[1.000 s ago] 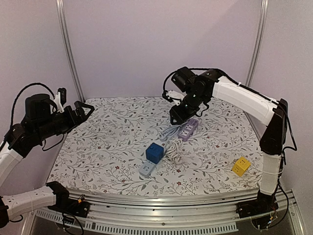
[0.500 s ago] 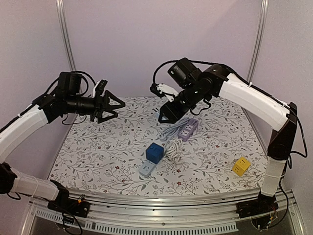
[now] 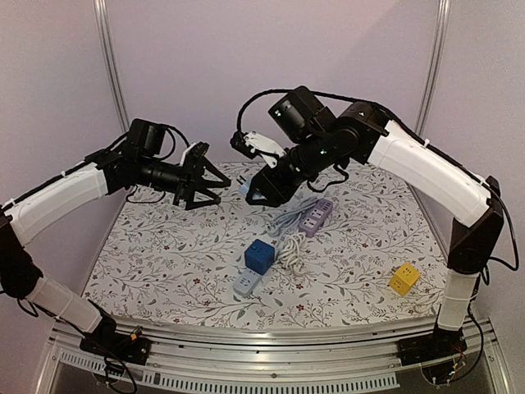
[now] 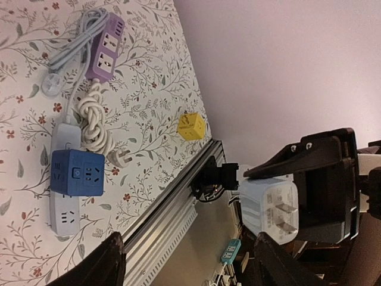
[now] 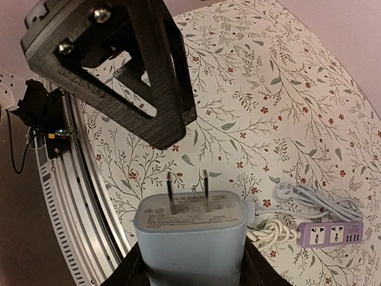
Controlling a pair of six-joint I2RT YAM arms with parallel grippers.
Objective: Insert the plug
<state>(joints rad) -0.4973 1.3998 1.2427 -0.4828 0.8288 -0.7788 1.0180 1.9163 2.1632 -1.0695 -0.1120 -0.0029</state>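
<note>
Plug: pale blue-grey block with rounded corners and two flat metal prongs on its end face. It is clamped by its sides in the right tool, in the air, prongs bare and pointing away from the tool.

Purple power strip: flat on the tabletop, sockets up, below the plug.

Blue cube socket: nearer, sitting on a pale grey strip.

Yellow cube socket: well apart, to the right.
</note>
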